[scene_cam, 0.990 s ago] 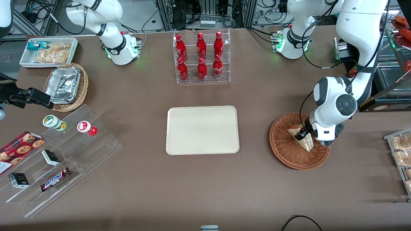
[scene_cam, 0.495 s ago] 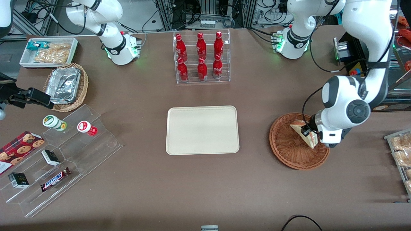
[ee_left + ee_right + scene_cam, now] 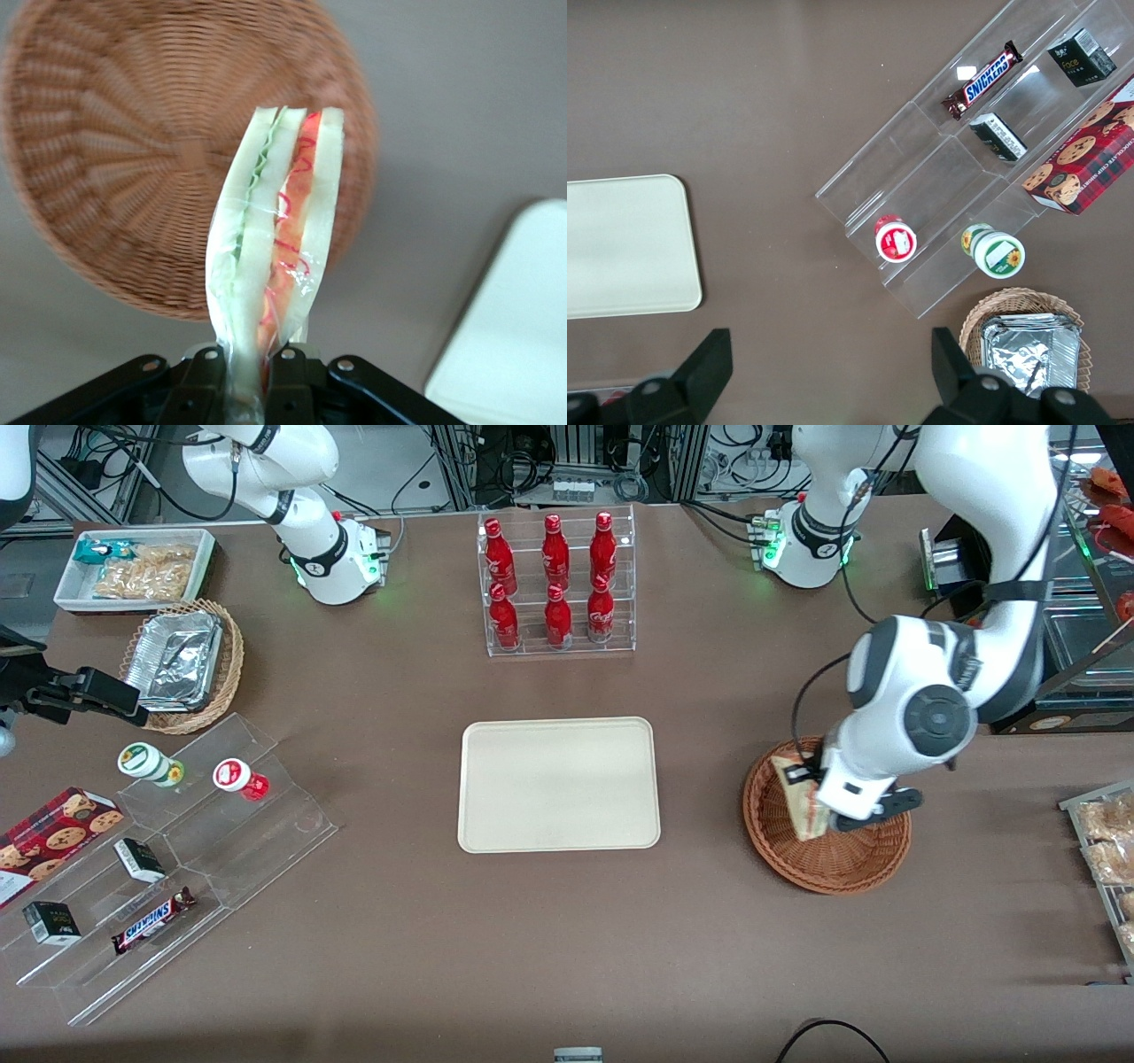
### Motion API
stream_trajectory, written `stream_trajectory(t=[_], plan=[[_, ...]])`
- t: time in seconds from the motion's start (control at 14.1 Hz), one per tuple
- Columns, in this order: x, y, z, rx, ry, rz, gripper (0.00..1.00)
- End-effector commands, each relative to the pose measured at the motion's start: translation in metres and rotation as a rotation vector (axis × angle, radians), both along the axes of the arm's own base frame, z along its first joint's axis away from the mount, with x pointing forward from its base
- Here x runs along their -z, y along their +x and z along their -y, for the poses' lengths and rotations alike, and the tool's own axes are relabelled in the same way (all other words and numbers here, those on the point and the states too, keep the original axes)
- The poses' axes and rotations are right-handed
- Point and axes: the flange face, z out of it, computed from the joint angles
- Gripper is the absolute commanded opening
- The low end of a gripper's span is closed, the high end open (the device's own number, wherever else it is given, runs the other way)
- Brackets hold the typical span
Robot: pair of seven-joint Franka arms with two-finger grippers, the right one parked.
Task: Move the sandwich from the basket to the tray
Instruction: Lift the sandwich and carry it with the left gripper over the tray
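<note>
My left gripper [image 3: 813, 802] is shut on the sandwich [image 3: 800, 804], a wrapped white-bread wedge with red, orange and green filling. It holds the wedge upright above the reddish-brown wicker basket [image 3: 828, 868], over the part of the basket nearest the tray. In the left wrist view the sandwich [image 3: 276, 221] rises from between the closed fingers of the gripper [image 3: 245, 382], with the basket [image 3: 115, 150] below it and a corner of the tray [image 3: 514, 328] beside it. The cream tray [image 3: 558, 784] lies bare at the table's middle.
A clear rack of red bottles [image 3: 556, 584] stands farther from the front camera than the tray. Toward the parked arm's end are a stepped acrylic stand with snacks [image 3: 177, 850], a tan basket with foil containers [image 3: 182, 664] and a white bin [image 3: 133, 567]. Packaged bread [image 3: 1107, 841] lies at the working arm's end.
The gripper has lifted the sandwich off the basket floor, turned at the wrist and shifted toward the tray's side of the basket.
</note>
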Motion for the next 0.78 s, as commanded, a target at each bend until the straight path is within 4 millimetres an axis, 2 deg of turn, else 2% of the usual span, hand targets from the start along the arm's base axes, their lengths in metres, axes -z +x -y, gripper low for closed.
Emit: stream_trajectory(t=[0.0, 0.21, 0.35, 0.42, 0.57, 0.71], plan=[[0.012, 0.007, 0.068, 0.104, -0.008, -0.004, 0.03], [0.025, -0.001, 0.148, 0.114, -0.003, 0.012, 0.02], [0.039, -0.017, 0.195, 0.121, 0.008, 0.011, 0.01], [0.039, -0.023, 0.218, 0.130, 0.000, 0.022, 0.01], [0.047, -0.030, 0.258, 0.096, -0.005, 0.036, 0.02], [0.058, -0.048, 0.300, 0.066, -0.001, 0.044, 0.02]])
